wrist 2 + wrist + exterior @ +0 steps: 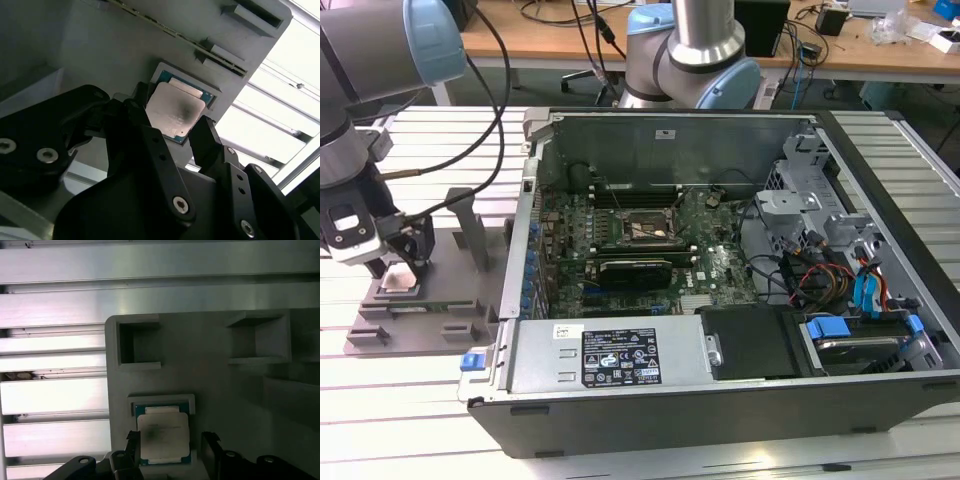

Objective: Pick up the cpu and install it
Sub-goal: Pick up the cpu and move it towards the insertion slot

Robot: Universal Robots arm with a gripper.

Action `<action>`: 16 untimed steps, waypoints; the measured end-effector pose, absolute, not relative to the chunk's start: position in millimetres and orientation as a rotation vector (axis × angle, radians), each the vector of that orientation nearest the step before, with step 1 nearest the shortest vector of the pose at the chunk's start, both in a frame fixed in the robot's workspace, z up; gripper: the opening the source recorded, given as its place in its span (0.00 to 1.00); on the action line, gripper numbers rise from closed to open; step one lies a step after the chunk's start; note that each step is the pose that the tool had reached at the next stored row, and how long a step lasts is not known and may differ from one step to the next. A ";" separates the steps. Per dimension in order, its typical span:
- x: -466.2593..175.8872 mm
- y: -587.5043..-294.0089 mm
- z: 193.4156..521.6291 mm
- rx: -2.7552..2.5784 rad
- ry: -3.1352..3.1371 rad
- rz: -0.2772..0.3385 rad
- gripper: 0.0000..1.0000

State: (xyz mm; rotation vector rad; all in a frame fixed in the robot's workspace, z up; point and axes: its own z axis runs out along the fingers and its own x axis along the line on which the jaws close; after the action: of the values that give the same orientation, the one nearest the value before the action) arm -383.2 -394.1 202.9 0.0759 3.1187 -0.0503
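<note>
Step in hand: pick-up, at the stage of approach; no grasp is made.

The gripper (402, 258) stands low over the grey fixture tray (455, 305), well apart from the open computer case (720, 400). The cpu (163, 435) lies flat in its square recess in the tray, silvery top plate upward, directly between the jaws. In both wrist views the jaws stand open, a little wider than the chip, one black finger (210, 446) on each of two opposite sides. In the first wrist view one finger sits just beside the chip's edge, while the other shows a clear gap. Whether the near finger touches the chip cannot be told.

Nothing is lifted: the chip rests fully seated in the recess.

The motherboard socket (645, 230) inside the case shows no chip in it, so installation is judged not begun.

Judgement on requirements: a sound grasp from this stance calls for the jaws centred on the chip, even contact on both opposite edges, and the chip held level, since a skewed hold risks it catching on the recess wall.
</note>
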 end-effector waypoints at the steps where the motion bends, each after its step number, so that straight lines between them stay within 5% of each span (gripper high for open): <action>1: -383.6 -393.6 201.8 0.075 3.119 -0.050 0.60; 10: -386.1 -392.7 197.6 0.067 3.119 -0.048 0.60; 13: -386.1 -392.7 197.3 0.066 3.119 -0.048 0.74; 16: -386.1 -392.6 196.2 0.066 3.119 -0.048 0.74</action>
State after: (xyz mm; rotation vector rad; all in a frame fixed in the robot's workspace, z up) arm -386.1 -392.6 196.2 0.0664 3.1185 -0.0478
